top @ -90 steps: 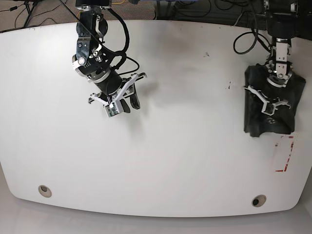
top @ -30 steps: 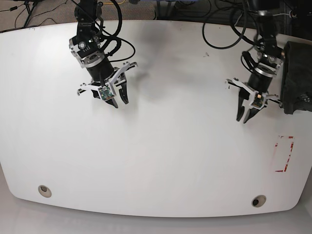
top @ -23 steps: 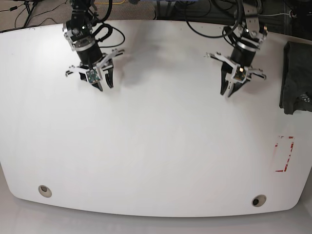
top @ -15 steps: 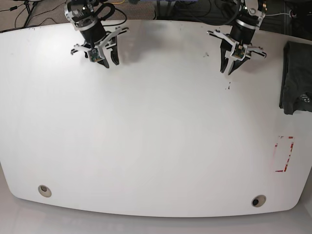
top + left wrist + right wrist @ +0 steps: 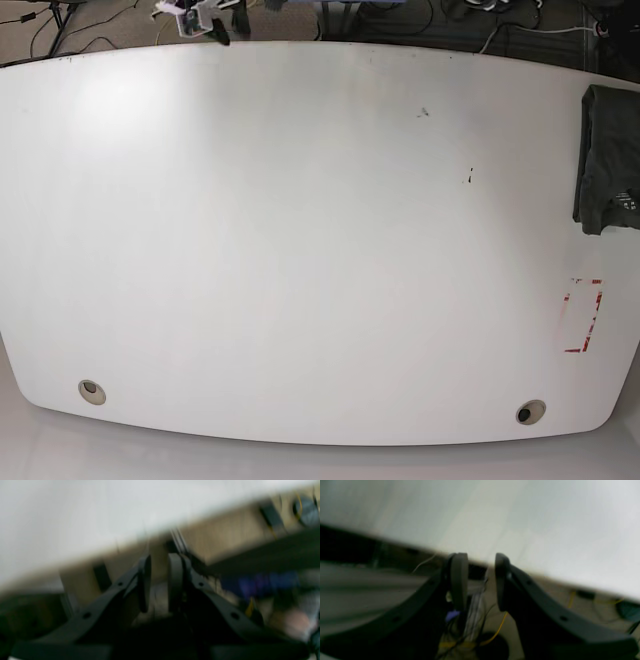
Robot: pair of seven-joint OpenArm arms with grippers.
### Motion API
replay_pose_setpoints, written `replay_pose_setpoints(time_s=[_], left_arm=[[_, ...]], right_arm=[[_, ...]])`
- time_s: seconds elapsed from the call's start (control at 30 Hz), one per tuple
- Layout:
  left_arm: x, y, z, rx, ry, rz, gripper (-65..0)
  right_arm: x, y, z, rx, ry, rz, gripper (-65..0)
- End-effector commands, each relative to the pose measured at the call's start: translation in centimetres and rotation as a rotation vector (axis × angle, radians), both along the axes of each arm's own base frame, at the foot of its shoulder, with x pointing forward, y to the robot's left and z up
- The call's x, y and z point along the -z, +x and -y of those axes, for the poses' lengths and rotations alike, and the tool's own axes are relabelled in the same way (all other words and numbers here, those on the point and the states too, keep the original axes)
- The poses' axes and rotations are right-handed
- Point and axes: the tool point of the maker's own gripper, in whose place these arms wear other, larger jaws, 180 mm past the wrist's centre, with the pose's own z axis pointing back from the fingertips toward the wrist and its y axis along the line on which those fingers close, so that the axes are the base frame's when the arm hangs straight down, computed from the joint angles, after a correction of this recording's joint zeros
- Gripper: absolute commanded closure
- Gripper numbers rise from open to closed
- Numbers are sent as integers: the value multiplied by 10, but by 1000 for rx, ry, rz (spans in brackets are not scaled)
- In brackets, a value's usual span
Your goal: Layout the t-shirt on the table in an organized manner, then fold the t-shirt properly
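The dark grey t-shirt [image 5: 608, 160] lies folded in a compact stack at the right edge of the white table [image 5: 300, 250], touched by neither gripper. My right gripper [image 5: 205, 22] is barely visible at the table's far left edge in the base view. In the blurred right wrist view my right gripper [image 5: 480, 560] is partly open with nothing between its fingers, over the table's [image 5: 520, 517] far edge. My left gripper [image 5: 160, 560] is out of the base view. Its own blurred view shows the jaws slightly apart and empty, past the table's [image 5: 75, 517] edge.
Two round grommet holes [image 5: 91, 390] [image 5: 530, 411] sit near the front edge. A red-and-white sticker [image 5: 583, 315] is at the front right, below the shirt. Small black marks [image 5: 470, 177] dot the right half. Cables and floor lie beyond the far edge.
Both arms have drawn back from over the table toward its far edge. The left one has gone out of the base view. The t-shirt has moved right and toward the far edge.
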Motion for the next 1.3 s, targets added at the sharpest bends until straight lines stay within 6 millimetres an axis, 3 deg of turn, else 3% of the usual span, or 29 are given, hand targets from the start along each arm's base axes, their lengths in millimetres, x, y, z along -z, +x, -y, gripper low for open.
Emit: replay_pose_setpoints(time_s=[0.0,0.1,0.3,0.43,0.63,1.0,1.17,1.27], left_arm=[[-8,-22,-1,-10,-10,-38,-101],[-5,-42,-5,-16,-2,-93,-101],[25,-87,-17,-39,2,-231,-101],[52,-78,-26,-50,4,-236,-101],[100,-73,-35,-104,-7,-280,-101],[172,-61,-36,-208,-56,-380,-101],[193,-63,-31,-241,-80,-435,-101],[204,-64,-27,-262,-96,-472,-101]], right_arm=[[-6,-20,-3,1,20,-26,-173],[-5,-43,-11,-6,40,-87,-173],[8,-91,-28,-23,86,-226,-173],[34,-118,-25,-40,90,-315,-173],[83,-137,-20,-43,106,-377,-173],[154,-129,-3,3,101,-426,-173],[173,-123,5,25,94,-446,-173],[183,-121,19,23,69,-464,-173]])
